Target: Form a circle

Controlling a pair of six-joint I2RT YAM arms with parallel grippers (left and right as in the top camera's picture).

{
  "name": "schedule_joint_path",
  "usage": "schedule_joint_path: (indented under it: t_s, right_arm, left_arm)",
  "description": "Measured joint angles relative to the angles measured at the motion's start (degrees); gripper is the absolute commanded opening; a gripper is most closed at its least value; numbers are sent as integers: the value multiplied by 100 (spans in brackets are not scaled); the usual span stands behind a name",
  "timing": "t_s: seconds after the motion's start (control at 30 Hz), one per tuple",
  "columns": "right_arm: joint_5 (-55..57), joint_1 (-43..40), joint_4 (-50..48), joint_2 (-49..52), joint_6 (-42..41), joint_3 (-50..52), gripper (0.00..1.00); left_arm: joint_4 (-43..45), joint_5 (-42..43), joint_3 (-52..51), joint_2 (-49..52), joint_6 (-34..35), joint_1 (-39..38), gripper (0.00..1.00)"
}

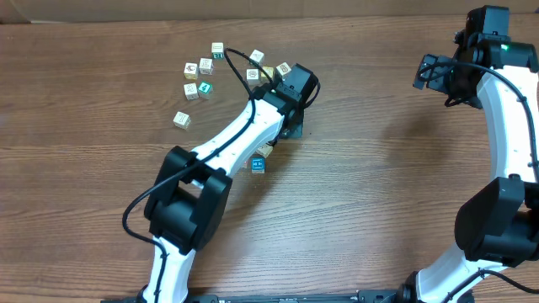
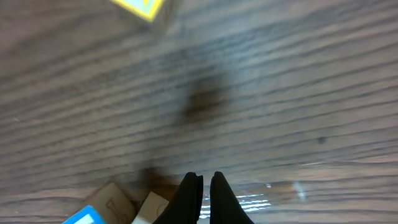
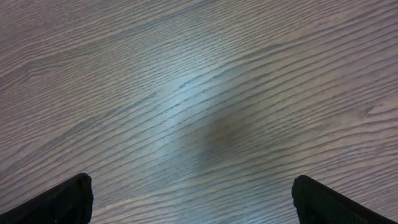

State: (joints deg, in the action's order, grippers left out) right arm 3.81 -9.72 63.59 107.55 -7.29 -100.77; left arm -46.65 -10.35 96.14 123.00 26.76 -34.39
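Observation:
My left gripper (image 1: 289, 130) is down at the table's middle, its fingers shut on nothing; in the left wrist view the left gripper (image 2: 206, 178) has both black tips pressed together over bare wood. Just beside it lies a small cluster of cubes: a bright blue cube (image 1: 258, 164) and a cream cube (image 1: 264, 151), the rest covered by the arm. The wrist view shows the blue cube (image 2: 84, 218), a tan cube (image 2: 115, 198) and a white cube (image 2: 154, 206) close together. No full circle shows. My right gripper (image 1: 424, 74) hangs open at the far right, and the right gripper (image 3: 189, 183) has only wood between its fingers.
Several loose printed cubes lie scattered at the back left, among them a teal cube (image 1: 205, 87), a cream cube (image 1: 181, 119) and a yellowish cube (image 1: 268, 74). A yellow cube (image 2: 140, 6) shows at the top of the left wrist view.

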Motion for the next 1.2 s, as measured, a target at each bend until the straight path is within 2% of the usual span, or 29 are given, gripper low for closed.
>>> schedule_joint_path:
  t_s: [1.2]
  right_arm:
    - [0, 0, 2, 0, 0, 0, 100]
  left_arm:
    - [-402, -236, -203, 17, -2, -11, 4]
